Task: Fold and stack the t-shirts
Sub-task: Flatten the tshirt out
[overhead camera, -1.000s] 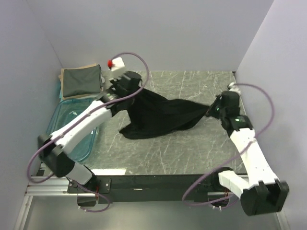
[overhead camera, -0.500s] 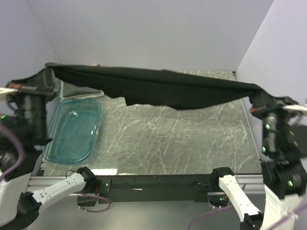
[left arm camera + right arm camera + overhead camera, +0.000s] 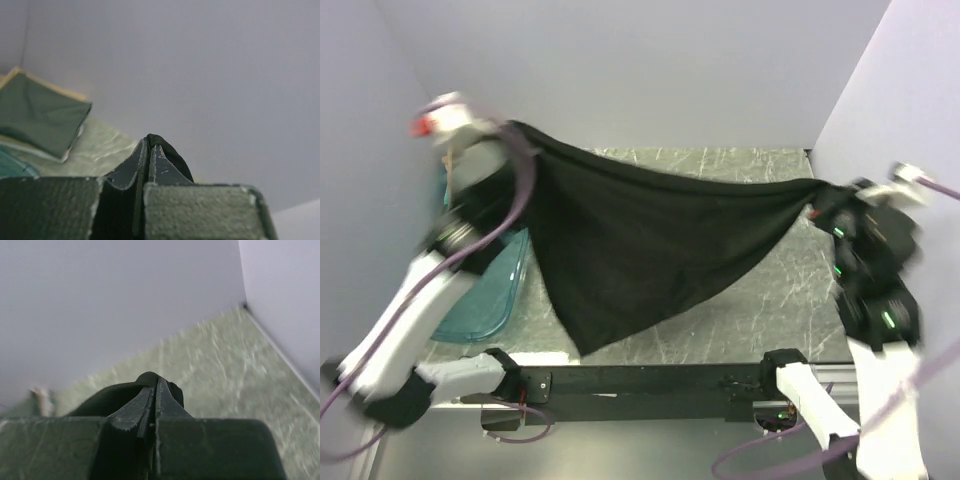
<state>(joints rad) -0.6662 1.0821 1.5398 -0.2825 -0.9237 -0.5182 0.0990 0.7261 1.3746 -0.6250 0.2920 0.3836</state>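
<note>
The black t-shirt hangs in the air above the table, stretched between both grippers, its lower corner drooping toward the near edge. My left gripper is shut on its left corner, seen as black cloth pinched at the fingertips in the left wrist view. My right gripper is shut on its right corner, with black cloth around the tips in the right wrist view. A folded dark grey-green shirt lies on a beige one at the far left; in the top view the left arm hides them.
A clear blue plastic tub lies at the table's left side, partly behind the left arm. The marbled green tabletop is walled by grey panels at the back and both sides.
The shirt was stretched flat and high between the arms; now both grippers have come lower and nearer and the cloth hangs down as a wide sheet. Before that it hung slack over the table.
</note>
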